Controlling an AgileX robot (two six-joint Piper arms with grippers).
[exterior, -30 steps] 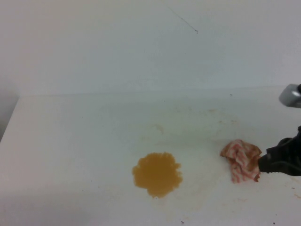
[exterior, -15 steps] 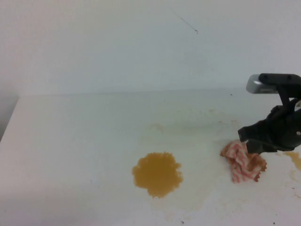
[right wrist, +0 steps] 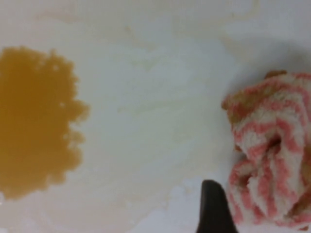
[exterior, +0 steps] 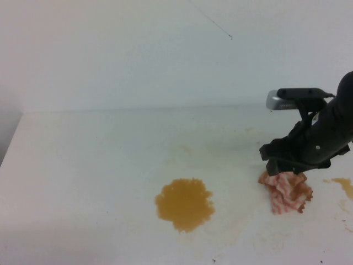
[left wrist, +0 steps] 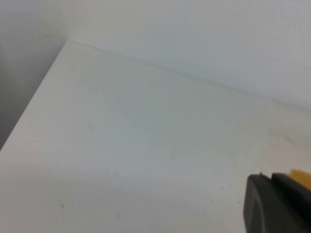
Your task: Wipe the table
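Rightward in frame, the right gripper (exterior: 285,167) hangs open, holding nothing, just over a crumpled red-and-white striped cloth (exterior: 288,194) on the white table (exterior: 83,165); the left gripper (left wrist: 279,206) is out of frame.

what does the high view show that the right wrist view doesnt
Only the high view: the right claw itself, open, right over the cloth, and a small second stain near the right edge of the table. Only the right wrist view: one dark fingertip beside the cloth. Both: the orange spill, the striped cloth, the white table. The left claw is in neither; only the left wrist view catches a corner of it.
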